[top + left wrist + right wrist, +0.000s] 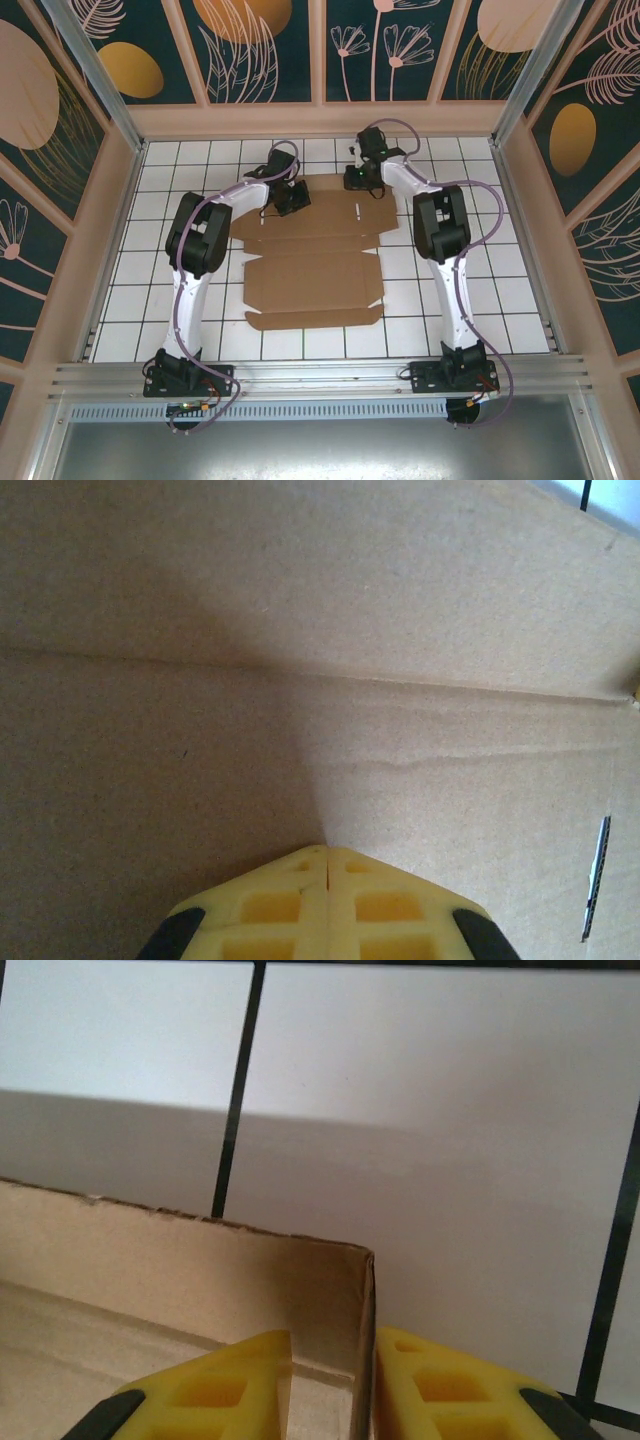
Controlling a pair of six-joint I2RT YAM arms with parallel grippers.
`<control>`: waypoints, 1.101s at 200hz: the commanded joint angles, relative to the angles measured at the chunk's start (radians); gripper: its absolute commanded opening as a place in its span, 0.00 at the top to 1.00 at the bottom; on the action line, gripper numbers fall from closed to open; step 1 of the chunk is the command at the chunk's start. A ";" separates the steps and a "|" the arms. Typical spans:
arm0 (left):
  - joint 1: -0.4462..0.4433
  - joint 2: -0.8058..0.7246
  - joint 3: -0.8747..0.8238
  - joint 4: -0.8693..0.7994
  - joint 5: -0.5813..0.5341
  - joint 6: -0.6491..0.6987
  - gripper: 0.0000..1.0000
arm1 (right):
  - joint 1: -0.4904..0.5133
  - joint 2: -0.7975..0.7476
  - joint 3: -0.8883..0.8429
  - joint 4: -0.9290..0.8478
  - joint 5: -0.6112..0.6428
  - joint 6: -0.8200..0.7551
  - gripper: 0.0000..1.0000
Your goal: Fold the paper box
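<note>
— So, where's the box?
— The box [312, 275] lies mostly flat on the table [130, 300], across the middle, from near the near edge to near the far edge.
— Left end effector?
— The left end effector [325, 852] is closed, tip on the cardboard near the middle of its far side.
— Right?
— The right end effector [332, 1338] straddles a raised flap [200, 1260] at the far-right corner; whether it pinches, I can't tell.
</note>
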 commanded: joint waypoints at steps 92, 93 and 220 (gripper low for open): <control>0.004 0.072 -0.030 -0.060 -0.041 0.041 1.00 | 0.103 -0.032 0.048 -0.022 0.316 -0.051 0.54; 0.004 0.072 -0.030 -0.059 -0.041 0.041 1.00 | 0.102 -0.032 0.048 -0.023 0.315 -0.050 0.54; 0.011 0.073 -0.013 -0.066 -0.027 0.048 1.00 | -0.021 -0.020 0.089 -0.008 -0.141 0.122 0.56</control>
